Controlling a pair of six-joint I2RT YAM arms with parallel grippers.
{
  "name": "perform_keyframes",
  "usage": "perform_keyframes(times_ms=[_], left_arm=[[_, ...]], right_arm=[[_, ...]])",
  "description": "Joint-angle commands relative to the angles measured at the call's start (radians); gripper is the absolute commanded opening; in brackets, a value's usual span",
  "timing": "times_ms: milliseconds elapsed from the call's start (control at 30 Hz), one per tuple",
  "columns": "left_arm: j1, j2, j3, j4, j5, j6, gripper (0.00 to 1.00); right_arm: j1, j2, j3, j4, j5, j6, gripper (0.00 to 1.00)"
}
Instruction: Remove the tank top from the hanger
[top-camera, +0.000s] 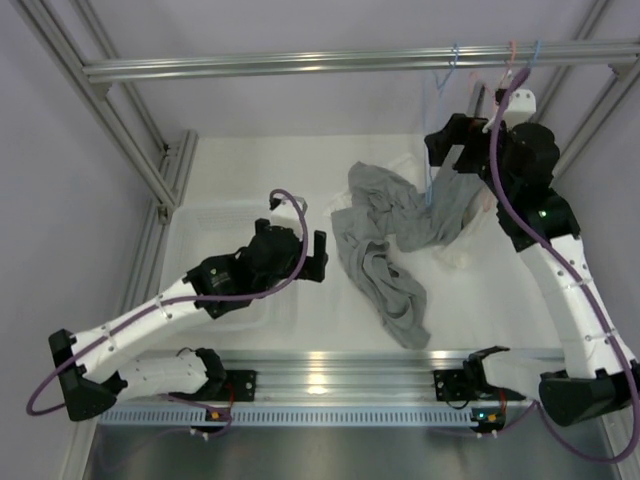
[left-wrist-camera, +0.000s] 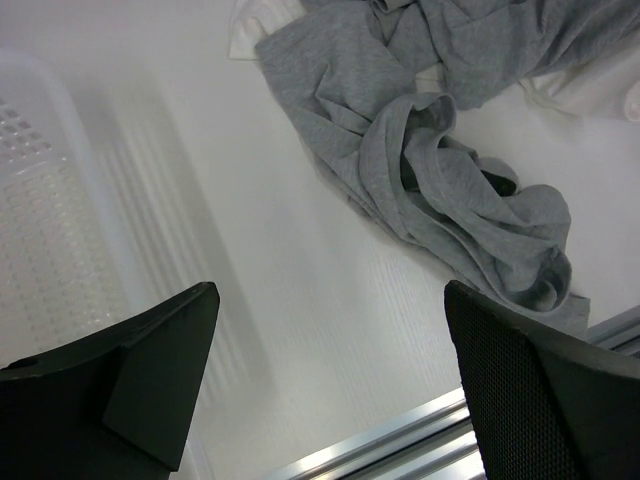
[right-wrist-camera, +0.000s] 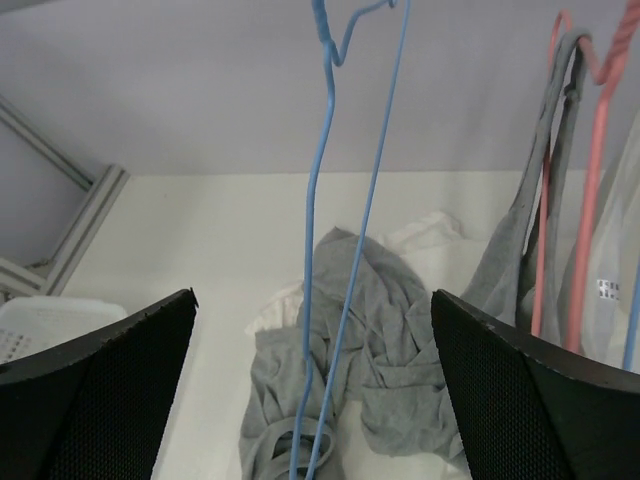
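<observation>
A grey tank top hangs by its straps on a pink hanger at the right of the right wrist view. A bare blue wire hanger hangs from the rail between my open right jaws. My right gripper is raised by the rail, open and empty. Several grey tank tops lie in a heap on the white table, also in the left wrist view. My left gripper is open and empty, well above the table to the left of the heap.
A white plastic basket sits at the left, under my left arm, and also shows in the left wrist view. An aluminium rail crosses the top with the hanger hooks at its right. A white garment lies by the heap. Frame posts stand at both sides.
</observation>
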Motion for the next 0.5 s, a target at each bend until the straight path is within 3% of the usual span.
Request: perform_keyframes(times_ms=[0,267,467], left_arm=[[-0.004,0.092,0.094,0.051,0.061,0.0,0.99],[-0.028,0.351,0.19,0.148,0.164,-0.075,0.99],[-0.092,0.588,0.322,0.148,0.13,-0.1,0.99]], right_arm=[[-0.014,-0.129,0.013,-0.031,-0.019,0.003,0.99],[-0.014,-0.382,-0.006,-0.222,-0.015,-0.037,0.99],[-0.013,-0.495,0.037,-0.376,-0.033,-0.066,0.99]])
